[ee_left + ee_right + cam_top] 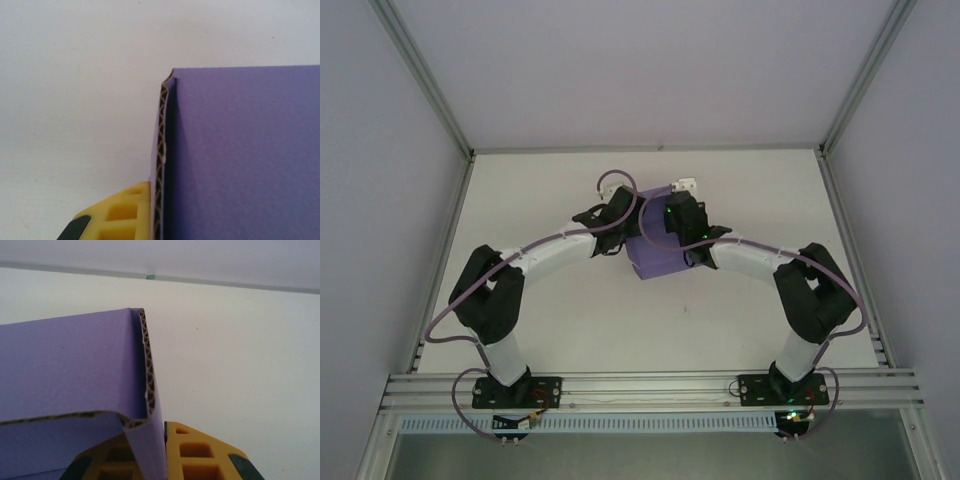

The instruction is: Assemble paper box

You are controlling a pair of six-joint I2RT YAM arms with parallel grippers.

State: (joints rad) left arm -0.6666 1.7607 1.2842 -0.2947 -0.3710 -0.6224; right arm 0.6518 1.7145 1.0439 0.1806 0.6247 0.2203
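The paper box [657,255] is lavender-purple corrugated card, partly folded, lying mid-table between both arms. My left gripper [622,224] comes at its left side and is shut on a raised side wall. In the left wrist view that wall's corrugated edge [161,150] runs up beside one yellow finger [122,215]; the other finger is hidden behind the card. My right gripper [676,222] holds the box's right side. In the right wrist view a folded purple wall [150,450] is pinched between the two yellow fingers [200,455].
A small white connector sits on top of each gripper. The white table [550,320] is bounded by aluminium rails [650,385] at the near edge and by grey enclosure walls on the other sides.
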